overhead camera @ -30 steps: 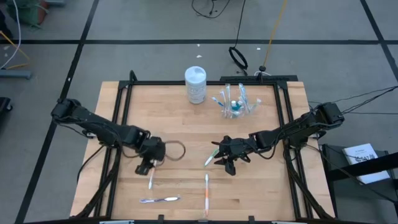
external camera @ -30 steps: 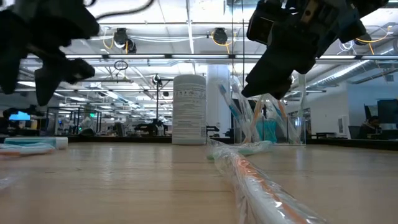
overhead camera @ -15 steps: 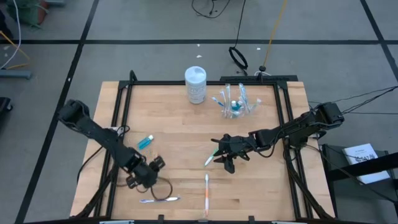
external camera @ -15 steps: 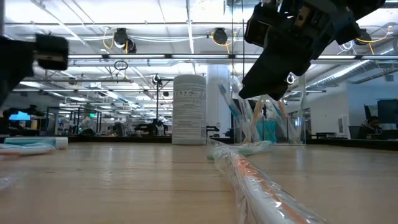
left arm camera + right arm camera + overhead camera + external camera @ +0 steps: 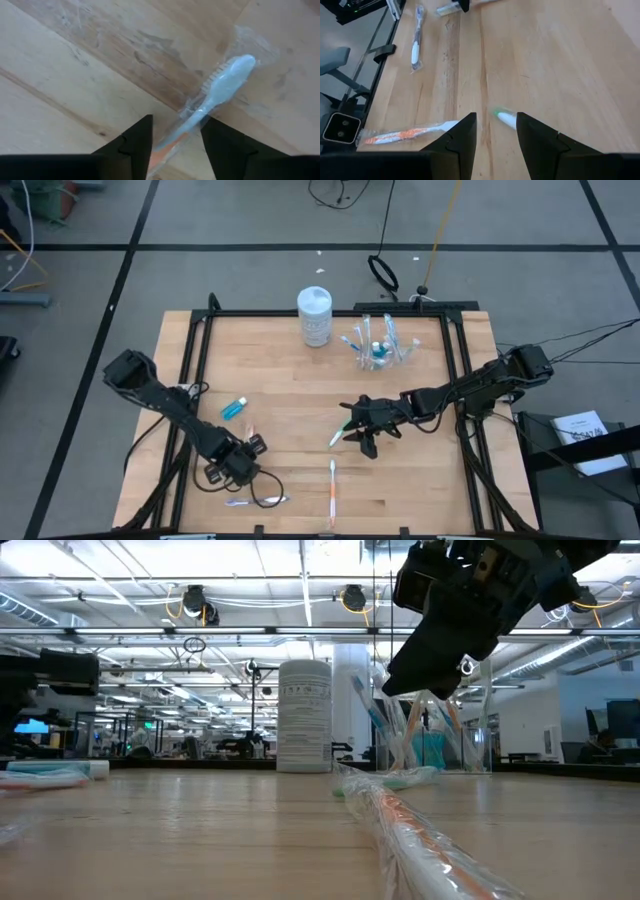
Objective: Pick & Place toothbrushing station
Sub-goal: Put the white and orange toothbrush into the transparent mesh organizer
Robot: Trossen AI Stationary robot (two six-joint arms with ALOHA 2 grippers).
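Slim plastic-wrapped toothbrush (image 5: pixel 220 90) on grainy wood table (image 5: pixel 75 75), left claw (image 5: pixel 175 145) astride

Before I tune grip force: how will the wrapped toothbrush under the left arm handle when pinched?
The toothbrush looks slim and light, so probably easy to lift. Its clear wrapper looks glossy and loose, so it may slip or crinkle. Lying flat, it likely won't roll.

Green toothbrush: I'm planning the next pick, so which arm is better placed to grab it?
Right. The right gripper hangs open directly over the green toothbrush, its tip between the fingers. The left gripper is far off, over an orange-handled toothbrush.
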